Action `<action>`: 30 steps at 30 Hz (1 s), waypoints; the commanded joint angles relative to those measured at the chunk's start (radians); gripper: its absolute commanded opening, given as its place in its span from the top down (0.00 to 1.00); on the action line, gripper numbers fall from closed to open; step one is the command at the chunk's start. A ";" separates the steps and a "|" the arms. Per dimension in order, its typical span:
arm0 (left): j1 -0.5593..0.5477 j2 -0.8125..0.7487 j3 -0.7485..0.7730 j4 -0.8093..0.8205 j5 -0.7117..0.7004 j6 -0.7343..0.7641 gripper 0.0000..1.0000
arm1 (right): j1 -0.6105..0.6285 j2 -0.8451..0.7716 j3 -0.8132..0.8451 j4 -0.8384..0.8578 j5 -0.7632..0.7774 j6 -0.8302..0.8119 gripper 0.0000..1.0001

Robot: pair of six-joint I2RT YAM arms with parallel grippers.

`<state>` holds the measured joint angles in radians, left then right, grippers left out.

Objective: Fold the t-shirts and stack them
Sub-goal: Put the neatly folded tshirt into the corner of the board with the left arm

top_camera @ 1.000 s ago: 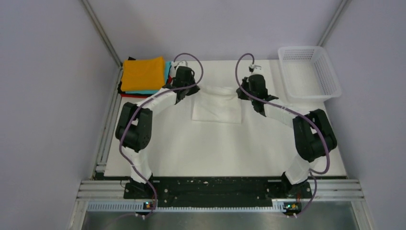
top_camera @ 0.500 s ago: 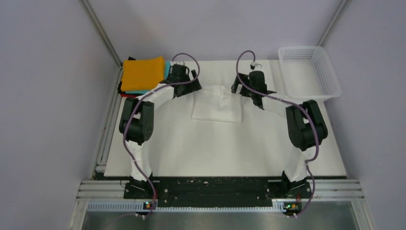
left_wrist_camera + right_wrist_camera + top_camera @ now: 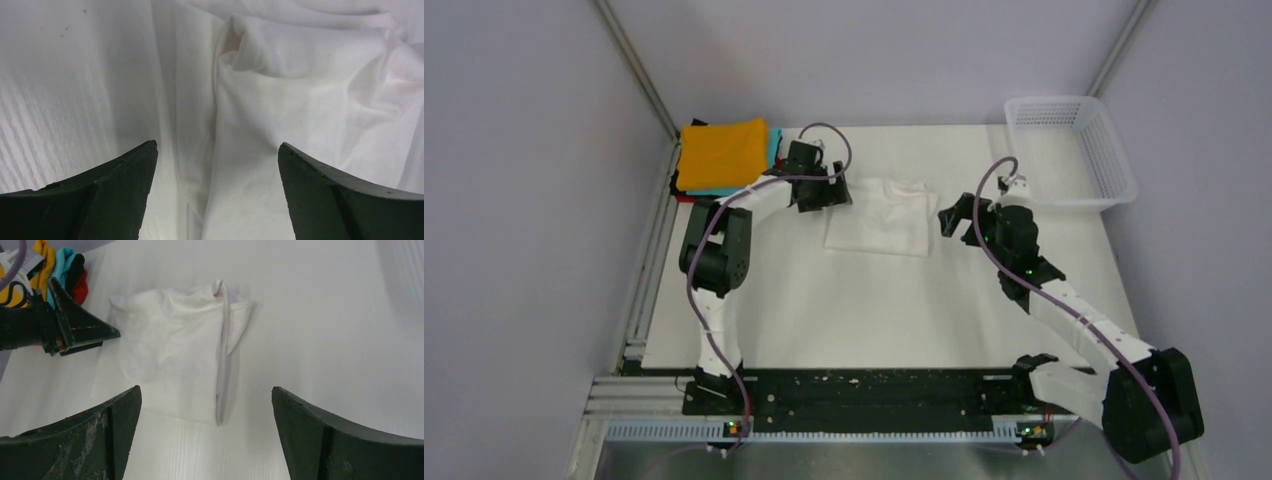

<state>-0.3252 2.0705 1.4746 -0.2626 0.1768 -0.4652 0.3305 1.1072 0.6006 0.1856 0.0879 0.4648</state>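
1. Top external view, far left of the white t-shirt (image 3: 882, 218): we see the stack of folded t-shirts (image 3: 722, 155). Orange lies on top, with teal, red and black edges peeking out below. We cannot count how many lie under it.
2. Just left of the white t-shirt, the left gripper (image 3: 829, 190) hangs at its far left corner, jaws spread wide with nothing between them. We cannot tell from its wrist view whether the fingertips (image 3: 145, 150) touch the cloth.
3. The white t-shirt lies mid-table (image 3: 824, 300), folded to a rough rectangle. It has a bunched lump at its far edge and a loose flap down its right side. We judge the folding nearly done but untidy. The next move calls for smoothing that flap, or for gripping opposite edges and carrying the bundle left onto the stack without letting it fall open.
4. Right of the white t-shirt, the right gripper (image 3: 964, 215) stands apart from it, released and empty, pointing at the cloth.
5. Far right of the white t-shirt sits the mesh basket (image 3: 1114, 170), away from both arms.
6. The shirt's inner layers are hidden, and white cloth on white table blurs its near edge.
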 commanded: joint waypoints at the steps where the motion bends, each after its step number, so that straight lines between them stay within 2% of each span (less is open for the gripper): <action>1: -0.023 0.072 0.052 -0.037 0.049 0.038 0.11 | -0.001 -0.164 -0.071 -0.021 -0.001 0.018 0.01; 9: -0.119 0.133 0.092 -0.104 -0.107 0.031 0.45 | -0.001 -0.363 -0.122 -0.176 0.064 0.045 0.01; 12: -0.183 0.164 0.168 -0.196 -0.297 0.040 0.67 | -0.001 -0.378 -0.127 -0.182 0.089 0.043 0.01; 14: -0.217 0.190 0.236 -0.268 -0.409 0.045 0.92 | -0.001 -0.376 -0.125 -0.183 0.100 0.039 0.01; 15: -0.227 0.200 0.274 -0.307 -0.461 0.035 1.00 | -0.001 -0.375 -0.124 -0.207 0.101 0.036 0.01; 18: -0.235 0.205 0.349 -0.366 -0.591 0.045 1.00 | -0.002 -0.375 -0.122 -0.218 0.108 0.031 0.01; 21: -0.234 0.163 0.360 -0.367 -0.720 0.090 1.00 | -0.002 -0.382 -0.120 -0.227 0.126 0.025 0.01; 25: -0.230 0.077 0.328 -0.272 -0.849 0.227 1.00 | -0.002 -0.391 -0.121 -0.233 0.153 0.021 0.01; 30: -0.206 -0.014 0.267 -0.119 -0.930 0.450 1.00 | -0.001 -0.394 -0.123 -0.249 0.178 0.018 0.01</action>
<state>-0.5579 2.2074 1.7664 -0.5266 -0.5892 -0.2260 0.3305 0.7353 0.4713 -0.0559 0.2260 0.4976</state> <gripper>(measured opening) 0.049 0.987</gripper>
